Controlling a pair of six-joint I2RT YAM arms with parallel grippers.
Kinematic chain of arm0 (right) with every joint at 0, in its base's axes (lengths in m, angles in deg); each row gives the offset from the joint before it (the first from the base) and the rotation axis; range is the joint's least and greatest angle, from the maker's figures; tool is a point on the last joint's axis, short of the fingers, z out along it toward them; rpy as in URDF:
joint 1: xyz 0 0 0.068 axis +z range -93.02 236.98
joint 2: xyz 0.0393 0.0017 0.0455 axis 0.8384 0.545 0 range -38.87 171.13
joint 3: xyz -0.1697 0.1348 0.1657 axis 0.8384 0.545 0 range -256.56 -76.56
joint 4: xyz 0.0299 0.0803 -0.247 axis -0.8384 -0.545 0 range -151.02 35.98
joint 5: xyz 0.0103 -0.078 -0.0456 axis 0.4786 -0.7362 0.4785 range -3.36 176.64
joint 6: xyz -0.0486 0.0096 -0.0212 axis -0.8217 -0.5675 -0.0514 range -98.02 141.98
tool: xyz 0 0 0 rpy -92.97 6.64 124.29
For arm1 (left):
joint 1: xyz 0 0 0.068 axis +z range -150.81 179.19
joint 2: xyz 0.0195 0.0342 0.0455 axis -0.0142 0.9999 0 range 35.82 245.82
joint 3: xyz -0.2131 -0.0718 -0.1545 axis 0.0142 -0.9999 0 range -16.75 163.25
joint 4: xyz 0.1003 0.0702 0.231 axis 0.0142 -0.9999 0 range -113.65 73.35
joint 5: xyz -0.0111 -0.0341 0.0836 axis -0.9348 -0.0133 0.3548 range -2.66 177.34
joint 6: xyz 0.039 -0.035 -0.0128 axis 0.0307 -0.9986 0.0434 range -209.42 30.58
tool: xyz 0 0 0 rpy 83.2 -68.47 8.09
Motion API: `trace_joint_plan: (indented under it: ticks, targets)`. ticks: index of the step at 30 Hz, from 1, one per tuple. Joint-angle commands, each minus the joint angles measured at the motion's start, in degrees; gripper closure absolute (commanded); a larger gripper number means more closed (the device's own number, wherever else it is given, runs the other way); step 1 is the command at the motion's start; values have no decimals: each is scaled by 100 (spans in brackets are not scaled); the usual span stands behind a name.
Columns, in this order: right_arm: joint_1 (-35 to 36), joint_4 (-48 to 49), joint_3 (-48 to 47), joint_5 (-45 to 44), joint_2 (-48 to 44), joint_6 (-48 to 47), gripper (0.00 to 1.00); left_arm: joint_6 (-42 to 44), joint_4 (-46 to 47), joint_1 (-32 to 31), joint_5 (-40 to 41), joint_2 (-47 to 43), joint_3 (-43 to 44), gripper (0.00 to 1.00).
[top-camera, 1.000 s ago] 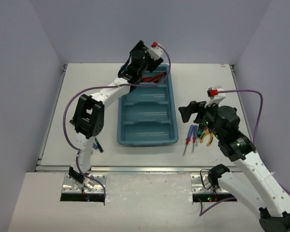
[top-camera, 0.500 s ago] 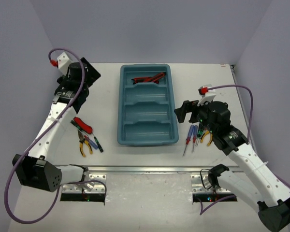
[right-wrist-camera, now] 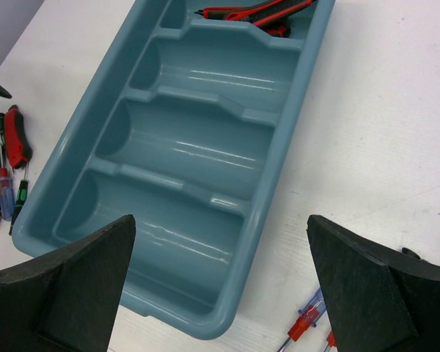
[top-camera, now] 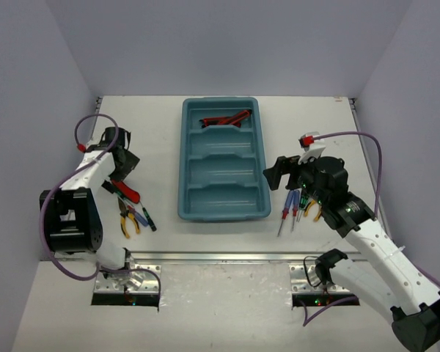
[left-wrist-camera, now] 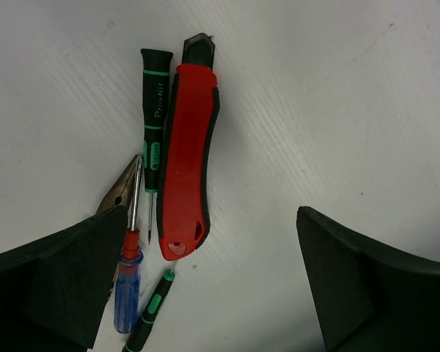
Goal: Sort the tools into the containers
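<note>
While the left end effector hovers released over a red-black utility knife on the tabletop, the right end effector hangs equally wide open beside the teal tray.

The left gripper leaves the far compartment, swings out left, and now hangs over the loose knife.

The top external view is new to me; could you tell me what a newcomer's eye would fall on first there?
The big teal tray at mid-table, with red-black utility knives in its far compartment. Left of it, the open left gripper hangs over a red utility knife among loose tools; more tools lie right of the tray.
</note>
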Motion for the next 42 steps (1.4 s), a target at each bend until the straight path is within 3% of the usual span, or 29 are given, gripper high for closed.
trace_joint_plan:
  ticks: [1,11,13,28,34,42]
  targets:
    - [6,308,54,29,-91,0,1,-361,231,155,20,430,264,11]
    - [6,326,90,37,-83,-9,1,-562,461,356,38,931,144,36]
    - [6,326,98,29,-75,-9,1,-505,502,372,-100,1125,213,46]
    - [6,343,107,-59,5,-9,1,-632,451,391,37,1255,132,43]
    - [6,338,125,-62,-7,0,1,-606,681,391,-203,1419,-31,62]
    - [6,361,143,-46,21,7,1,-534,887,389,-408,1492,-150,64]
